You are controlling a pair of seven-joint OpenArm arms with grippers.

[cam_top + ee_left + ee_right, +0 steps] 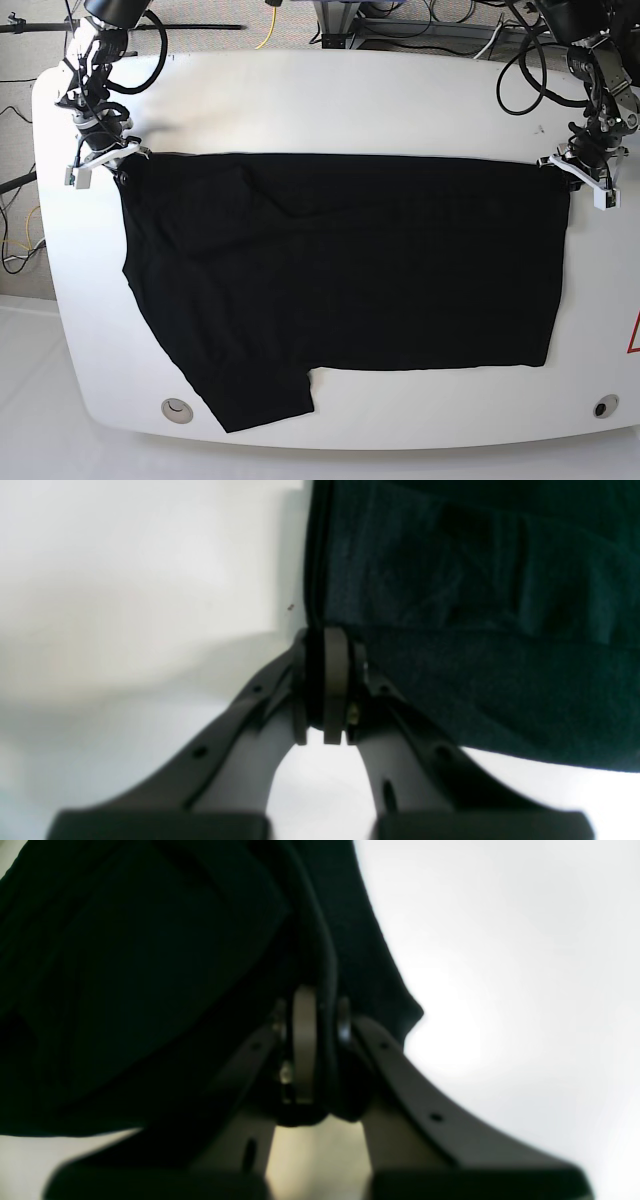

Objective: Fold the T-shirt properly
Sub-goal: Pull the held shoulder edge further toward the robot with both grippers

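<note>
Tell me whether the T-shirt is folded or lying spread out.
Folded once, not finished. The T-shirt lies on the table with its far edge held up, only one sleeve showing; the left gripper and right gripper pinch its far corners.

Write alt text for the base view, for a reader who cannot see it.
A large black cloth T-shirt lies spread plain side up on a white rounded table. The right gripper pinches its upper corner on the view's left, the left gripper the opposite upper corner.

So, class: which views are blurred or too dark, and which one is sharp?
Left wrist view: soft focus, the fingers blurred, the T-shirt dim teal. Right wrist view: the cloth nearly pure black against a glaring table. Base view: sharp and evenly lit.
</note>
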